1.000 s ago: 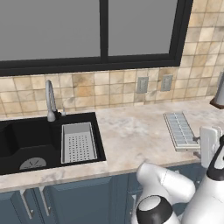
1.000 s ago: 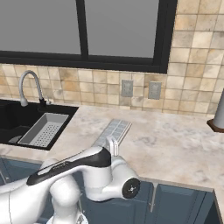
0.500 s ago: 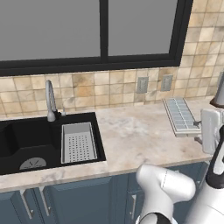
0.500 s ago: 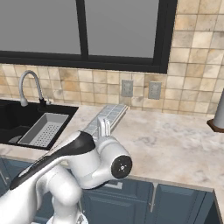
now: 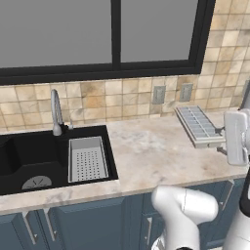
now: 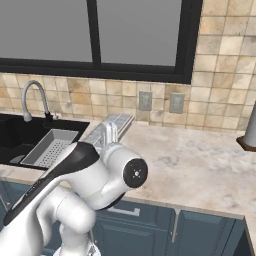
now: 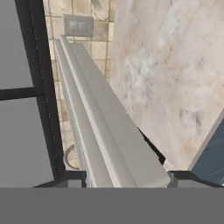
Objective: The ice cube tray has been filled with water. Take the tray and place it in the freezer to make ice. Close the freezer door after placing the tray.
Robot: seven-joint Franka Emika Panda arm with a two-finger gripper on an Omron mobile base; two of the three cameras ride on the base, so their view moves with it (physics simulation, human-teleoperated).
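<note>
Countertop (image 5: 151, 151) of pale marble beneath tiled backsplash (image 5: 122, 100) and window (image 5: 97, 34).

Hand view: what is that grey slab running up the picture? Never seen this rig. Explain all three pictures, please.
The machine is a white robot arm on a driving base in a rendered kitchen. Two cameras ride on the base behind the arm, one to its left and one to its right, and both look over the same marble counter. The third camera sits on the hand and looks along its two dark fingertips.

The grey slab is the ice cube tray seen edge-on, clamped between those fingertips. From the left base view you see its grid of pale cells, with the hand at its near end.

Also there are a black sink, a perforated strainer basket in it, a faucet and a window above.
</note>
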